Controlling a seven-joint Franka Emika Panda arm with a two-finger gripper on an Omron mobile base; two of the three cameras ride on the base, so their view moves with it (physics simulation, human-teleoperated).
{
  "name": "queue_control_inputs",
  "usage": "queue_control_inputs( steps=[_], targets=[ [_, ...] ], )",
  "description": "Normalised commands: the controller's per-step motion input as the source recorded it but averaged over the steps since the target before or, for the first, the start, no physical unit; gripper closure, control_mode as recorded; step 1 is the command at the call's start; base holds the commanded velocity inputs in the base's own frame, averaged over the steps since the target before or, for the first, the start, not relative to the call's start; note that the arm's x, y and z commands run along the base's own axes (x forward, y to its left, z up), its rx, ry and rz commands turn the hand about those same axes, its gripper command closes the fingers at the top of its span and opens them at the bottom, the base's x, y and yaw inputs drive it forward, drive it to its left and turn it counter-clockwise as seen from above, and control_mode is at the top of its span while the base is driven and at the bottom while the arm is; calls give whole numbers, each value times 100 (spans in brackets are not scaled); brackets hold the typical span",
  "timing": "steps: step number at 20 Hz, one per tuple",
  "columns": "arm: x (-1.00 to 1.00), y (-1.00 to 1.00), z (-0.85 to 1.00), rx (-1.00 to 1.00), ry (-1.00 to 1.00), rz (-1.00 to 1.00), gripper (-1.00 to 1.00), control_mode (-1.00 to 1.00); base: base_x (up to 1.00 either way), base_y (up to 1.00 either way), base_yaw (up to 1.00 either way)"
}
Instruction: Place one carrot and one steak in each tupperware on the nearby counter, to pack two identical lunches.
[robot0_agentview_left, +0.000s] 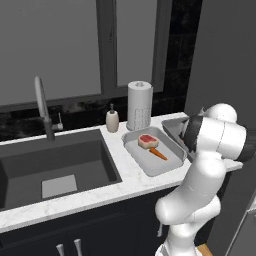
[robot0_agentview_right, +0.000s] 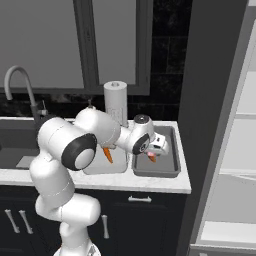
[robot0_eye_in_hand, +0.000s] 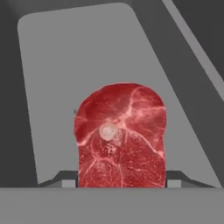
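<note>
**Steak held over the darker tray**

The white marbled surface (robot0_agentview_left: 127, 182) runs above navy cabinets, with the deep dark sink basin (robot0_agentview_left: 55, 167) set into it on the left and a curved faucet (robot0_agentview_left: 44, 107) rising behind that basin. A paper towel roll (robot0_agentview_left: 139, 105) stands upright at the back of the surface, and a small soap bottle (robot0_agentview_left: 112, 120) stands just beside it.

The lighter grey tupperware (robot0_agentview_left: 152, 165) lies on the surface right of the sink. Inside it rest a steak (robot0_agentview_left: 148, 141) toward the back and a carrot (robot0_agentview_left: 158, 154) just in front of it, close together.

The darker tupperware (robot0_agentview_right: 172, 167) sits just beside the lighter one, nearer the tall dark panel at the end of the surface. The arm reaches across to it, and the gripper (robot0_agentview_right: 154, 150) hangs above its floor.

The gripper is clamped on a second steak (robot0_eye_in_hand: 120, 138): in the hand view the red marbled slab fills the space between the two finger tips (robot0_eye_in_hand: 68, 179), with the grey floor of the darker tray behind it.
</note>
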Motion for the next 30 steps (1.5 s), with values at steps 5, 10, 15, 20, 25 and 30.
queue_control_inputs(
  steps=[5, 10, 15, 20, 25, 30],
  targets=[
    [0, -28, -45, 3, -1, 1, -100, -100, 0, 0, 0],
    [-14, 0, -18, 0, -1, 0, -100, -100, 0, 0, 0],
    [-11, 28, 0, 0, 0, 0, -100, -100, 0, 0, 0],
    [-13, 32, 26, -3, -4, 0, -100, -100, 0, 0, 0],
    [-48, 19, 49, -2, -13, 0, -100, -100, 0, 0, 0],
    [-71, 21, 53, -3, -14, 0, -100, -100, 0, 0, 0]
  ],
)
